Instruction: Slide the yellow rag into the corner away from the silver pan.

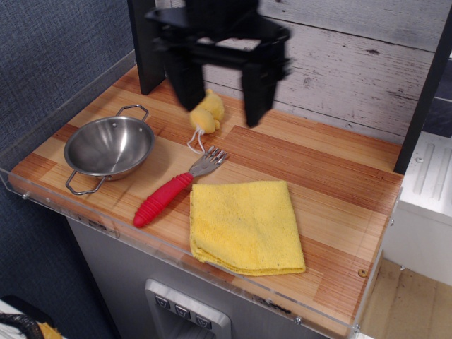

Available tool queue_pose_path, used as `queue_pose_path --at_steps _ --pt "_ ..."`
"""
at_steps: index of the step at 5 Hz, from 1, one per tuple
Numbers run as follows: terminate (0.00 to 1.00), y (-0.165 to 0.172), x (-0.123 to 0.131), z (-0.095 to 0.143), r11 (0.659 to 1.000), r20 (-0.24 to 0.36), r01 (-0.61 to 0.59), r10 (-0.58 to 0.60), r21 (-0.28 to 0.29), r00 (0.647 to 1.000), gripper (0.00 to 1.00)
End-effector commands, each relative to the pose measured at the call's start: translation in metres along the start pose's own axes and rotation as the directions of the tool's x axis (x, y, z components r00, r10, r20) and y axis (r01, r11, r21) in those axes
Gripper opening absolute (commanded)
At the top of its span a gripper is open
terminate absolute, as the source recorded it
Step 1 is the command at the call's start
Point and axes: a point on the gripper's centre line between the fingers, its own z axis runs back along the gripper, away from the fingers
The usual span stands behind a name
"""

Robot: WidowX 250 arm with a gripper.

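Yellow rag (244,226) lies flat near the front edge; blurred fingers (256,95) apparently spread above.

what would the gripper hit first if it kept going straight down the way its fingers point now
Probably the fork or the left part of the yellow rag. The open gripper hangs high above that area; motion blur and the single view leave depth uncertain.

Bright yellow rag (245,226), paler yellow plush toy (206,111) with a white string. The pan (109,146) is shiny silver. The fork (178,186) has a red ribbed handle. Tabletop (332,176) striped in orange-brown wood; wall (353,63) whitewashed grey planks; tool (219,106) black.
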Motion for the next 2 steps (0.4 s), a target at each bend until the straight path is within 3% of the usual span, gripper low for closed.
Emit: queue_pose_path --at_steps 1,2 --pt "0.00 0.015 -0.028 -0.018 0.999 0.010 0.026 -0.026 0.026 1.000 1.00" --pt "0.00 0.020 -0.025 -0.047 0.999 0.045 0.043 -0.043 -0.010 0.998 1.00"
